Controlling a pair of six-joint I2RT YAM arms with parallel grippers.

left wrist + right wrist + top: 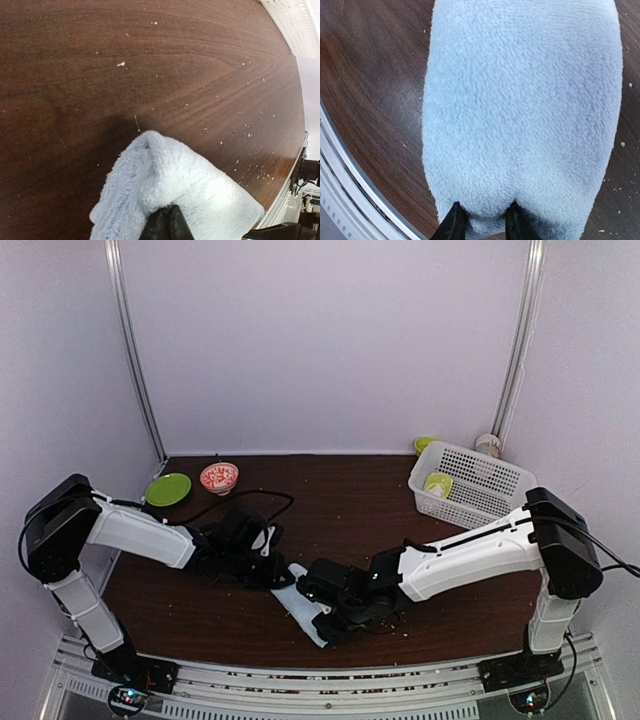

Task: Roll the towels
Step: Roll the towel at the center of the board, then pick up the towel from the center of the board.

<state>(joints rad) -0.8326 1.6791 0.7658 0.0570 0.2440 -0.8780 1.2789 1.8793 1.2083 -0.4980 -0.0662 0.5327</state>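
Note:
The pale blue towel (pixel 298 602) lies on the brown table, near its front edge, between my two grippers. The left gripper (pixel 280 574) is shut on the towel's far end, which bunches into a raised fold (pixel 175 175) around the dark closed fingertips (pixel 168 215). The right gripper (pixel 326 628) is part open around the near end. In the right wrist view its two fingers (pixel 454 222) stand either side of a tuck of the towel (pixel 520 100). The gripper's midpoint (pixel 485 221) is on that tuck. A lime-green and cream cup (pixel 438 483) lies in the basket.
A white perforated basket (pixel 480 490) stands at the back right, with a cup (pixel 488 444) and a green item (pixel 425 443) behind it. A green plate (pixel 168 489) and a red-patterned bowl (pixel 219 477) sit at the back left. A metal rail (pixel 350 190) runs along the near edge.

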